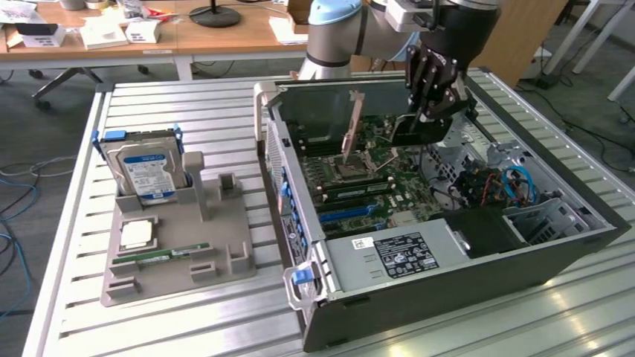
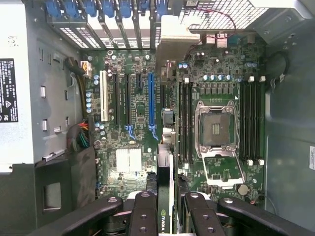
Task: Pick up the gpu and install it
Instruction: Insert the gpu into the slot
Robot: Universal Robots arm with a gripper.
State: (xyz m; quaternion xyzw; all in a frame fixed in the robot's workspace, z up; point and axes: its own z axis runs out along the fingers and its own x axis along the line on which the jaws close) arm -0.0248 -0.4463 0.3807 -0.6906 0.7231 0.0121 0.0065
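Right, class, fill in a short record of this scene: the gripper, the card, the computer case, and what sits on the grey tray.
gripper: shut on the graphics card
graphics card: held edge-on over the motherboard
computer case: lying on its side on the slatted table, side panel off
blue slot: empty
grey tray: at the exterior view's left of the case
hard drive: standing upright in the tray
memory stick: standing on its long edge in the tray
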